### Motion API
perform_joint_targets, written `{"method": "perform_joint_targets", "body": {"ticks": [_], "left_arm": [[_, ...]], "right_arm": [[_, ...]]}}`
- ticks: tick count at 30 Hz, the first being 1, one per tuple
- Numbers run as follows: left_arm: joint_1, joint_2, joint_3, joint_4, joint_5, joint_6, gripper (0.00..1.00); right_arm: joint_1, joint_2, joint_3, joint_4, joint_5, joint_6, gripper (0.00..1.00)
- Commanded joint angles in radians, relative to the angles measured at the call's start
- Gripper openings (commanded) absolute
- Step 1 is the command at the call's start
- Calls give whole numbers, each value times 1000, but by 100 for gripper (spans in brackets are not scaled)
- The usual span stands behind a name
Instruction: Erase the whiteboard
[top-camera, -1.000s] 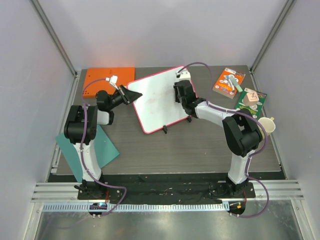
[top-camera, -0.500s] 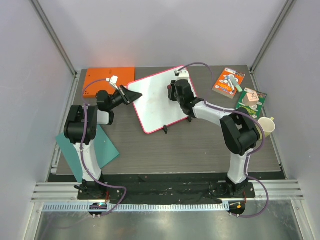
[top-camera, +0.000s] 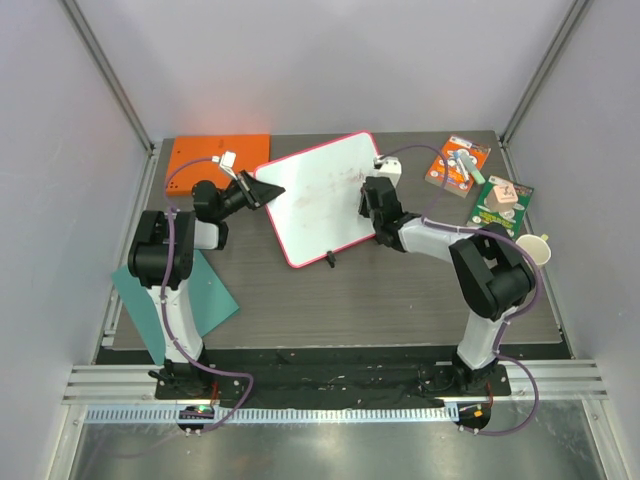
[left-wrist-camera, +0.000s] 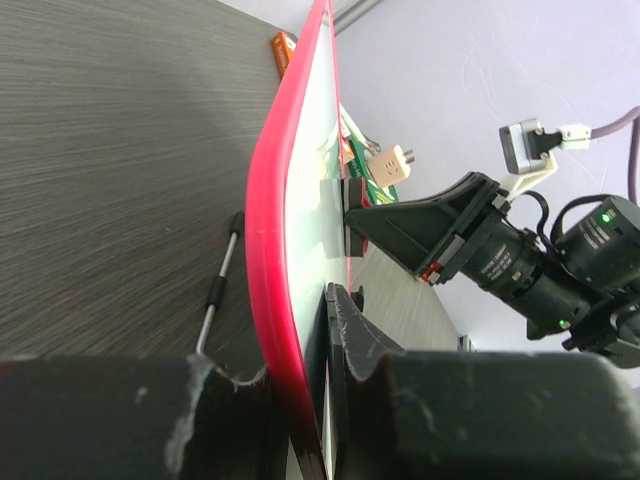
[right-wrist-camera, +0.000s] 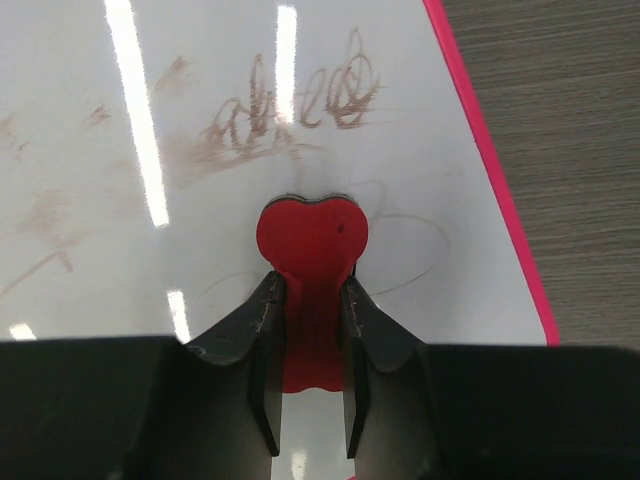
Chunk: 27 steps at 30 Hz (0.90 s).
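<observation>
Rightward across the whiteboard (top-camera: 315, 205) the right gripper (right-wrist-camera: 310, 290) has slid, jaws pinching a red heart-shaped eraser (right-wrist-camera: 312, 240) below smeared, unreadable brown cursive. At the desk's (top-camera: 400, 290) rear centre, the left gripper (top-camera: 268, 190) has its jaws clamped on the board's pink rim.

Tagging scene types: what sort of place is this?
Probably a lab robot cell: white walls on metal framing, left arm and right arm bolted at a dark table, staged props like the whiteboard and cup.
</observation>
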<state>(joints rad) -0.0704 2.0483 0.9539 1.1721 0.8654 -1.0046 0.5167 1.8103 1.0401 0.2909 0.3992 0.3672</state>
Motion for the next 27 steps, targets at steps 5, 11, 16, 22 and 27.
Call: {"method": "perform_joint_targets", "body": {"ticks": [5, 11, 16, 22, 27], "left_arm": [[-31, -7, 5, -19, 44, 133, 0], [-31, -7, 2, -19, 44, 133, 0], [-29, -7, 3, -20, 44, 133, 0], [-29, -8, 2, -19, 41, 133, 0], [-29, -10, 0, -20, 40, 136, 0]], "right_arm": [[190, 147, 18, -85, -129, -30, 1], [145, 161, 15, -101, -28, 35, 1], [16, 112, -37, -128, 74, 78, 1], [-72, 38, -103, -107, 125, 93, 1], [-83, 70, -97, -85, 75, 67, 1]]}}
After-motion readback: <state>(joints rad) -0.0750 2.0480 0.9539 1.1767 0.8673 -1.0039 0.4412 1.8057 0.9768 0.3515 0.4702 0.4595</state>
